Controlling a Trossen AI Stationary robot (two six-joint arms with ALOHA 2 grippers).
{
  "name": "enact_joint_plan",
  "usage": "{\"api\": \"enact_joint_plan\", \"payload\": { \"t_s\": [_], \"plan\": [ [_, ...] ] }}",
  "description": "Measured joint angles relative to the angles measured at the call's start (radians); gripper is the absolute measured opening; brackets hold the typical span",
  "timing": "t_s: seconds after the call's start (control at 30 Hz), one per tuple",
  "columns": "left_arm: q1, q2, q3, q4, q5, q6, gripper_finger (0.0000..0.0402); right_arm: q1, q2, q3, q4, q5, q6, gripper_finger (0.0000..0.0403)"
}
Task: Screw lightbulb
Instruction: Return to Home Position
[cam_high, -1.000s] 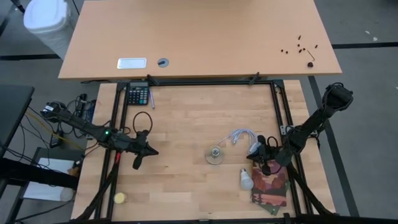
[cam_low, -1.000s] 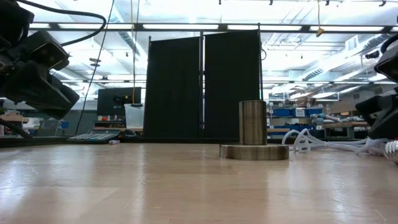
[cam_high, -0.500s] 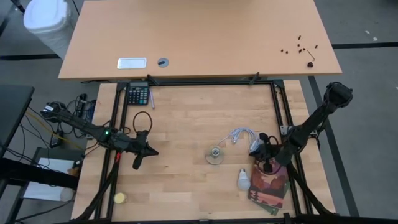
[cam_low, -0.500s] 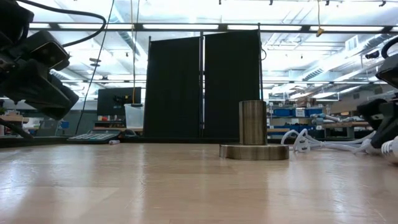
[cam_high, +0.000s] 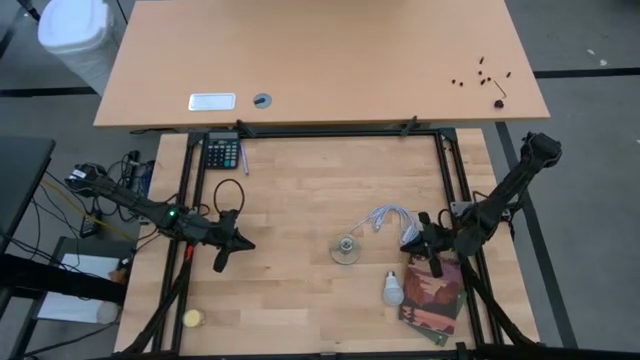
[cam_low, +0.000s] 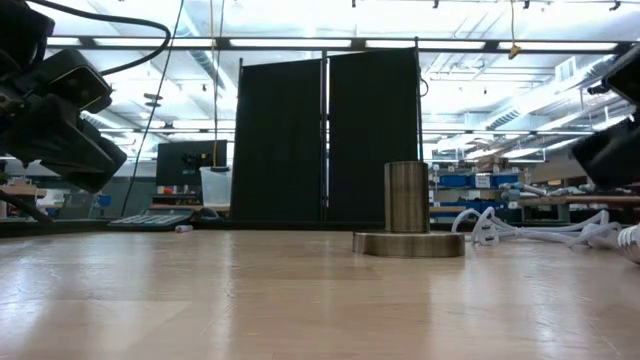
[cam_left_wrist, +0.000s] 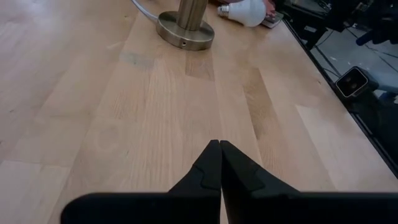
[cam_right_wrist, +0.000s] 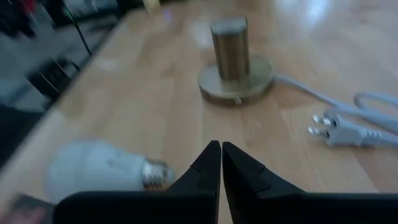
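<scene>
Retreat stage, lamp unassembled. The lightbulb (cam_high: 394, 289) lies on its side on the wooden table (cam_high: 300, 190), out of the brass lamp socket (cam_high: 346, 249) and apart from it, on the right arm's side. The right gripper (cam_right_wrist: 216, 146) hovers near bulb and socket with its fingers pressed together on nothing. The left gripper (cam_left_wrist: 216, 144), likewise closed and empty, waits well apart on the table's left. By judgement the bulb work is over and the arm is due to go home: the next move calls for a clear lift and fold-back (no grasp needed) that brushes neither the bulb nor the white plug cable (cam_high: 392, 216). Count: one lightbulb, one socket, one cable, two grippers, one yellow ball (cam_high: 192, 318), one calculator (cam_high: 222, 153).
</scene>
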Motion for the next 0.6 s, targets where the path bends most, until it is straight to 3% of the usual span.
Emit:
{"api": "enact_joint_plan", "payload": {
  "t_s": [0.3, 0.6],
  "plan": [
    [0.000, -0.126, 0.000, -0.002, -0.001, 0.000, 0.0005, 0.000, -0.257, 0.000, 0.002, 0.000, -0.001, 0.0024],
    [0.021, -0.349, 0.000, -0.011, -0.001, 0.000, 0.0005, 0.000, -0.378, 0.000, 0.001, 0.001, -0.001, 0.0025]
  ]
}}
